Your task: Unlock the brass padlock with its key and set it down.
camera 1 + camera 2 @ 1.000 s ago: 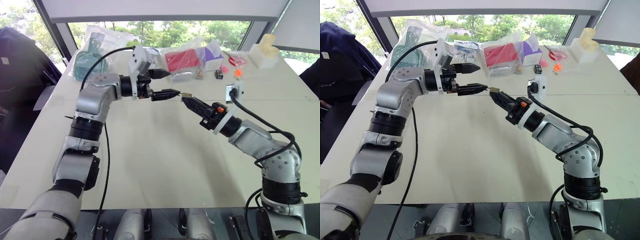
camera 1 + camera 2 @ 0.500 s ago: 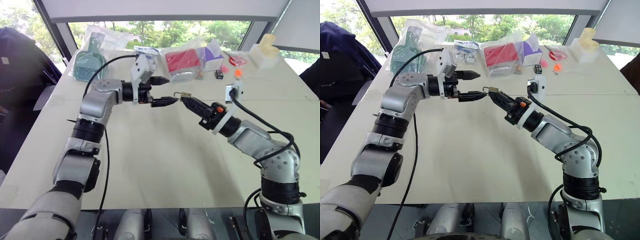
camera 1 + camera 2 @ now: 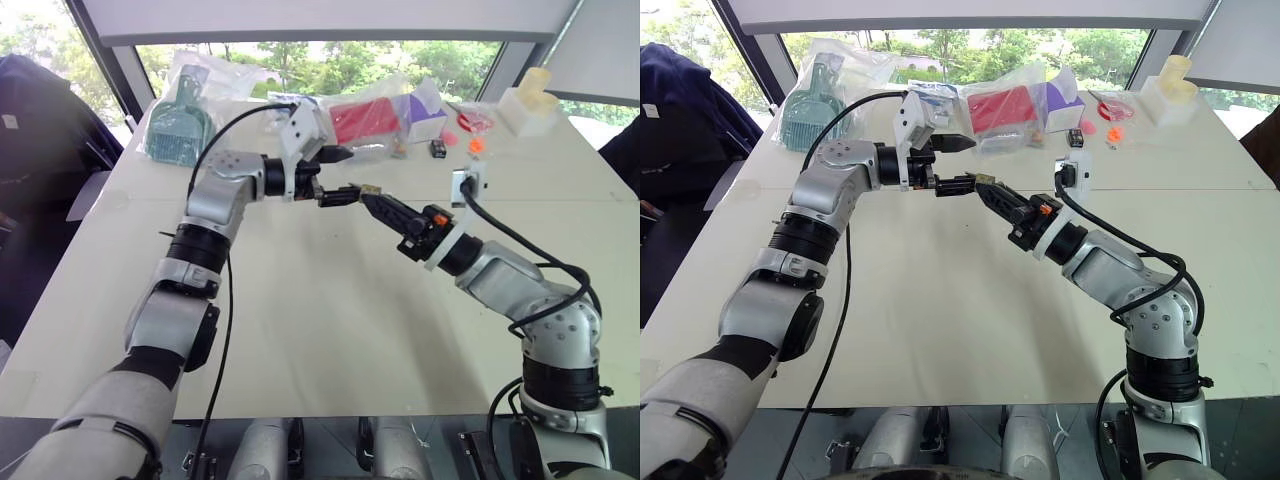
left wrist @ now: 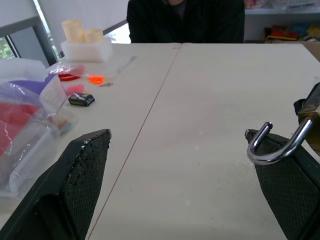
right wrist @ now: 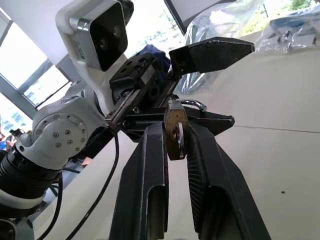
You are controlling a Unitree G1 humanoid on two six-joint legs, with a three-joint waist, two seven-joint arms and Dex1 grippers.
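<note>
Gripping the brass padlock (image 5: 176,131), shackle swung open, right end effector (image 5: 172,150); left (image 4: 180,175) wide.

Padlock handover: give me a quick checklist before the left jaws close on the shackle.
1. Right gripper shut on the brass padlock: ok.
2. Shackle swung open, free end showing: ok.
3. Left gripper jaws wide open: ok.
4. Shackle between the left jaws: ok, close against one finger.
5. Key in the keyhole: cannot tell.
6. Bare table beneath for setting the padlock down: ok.
</note>
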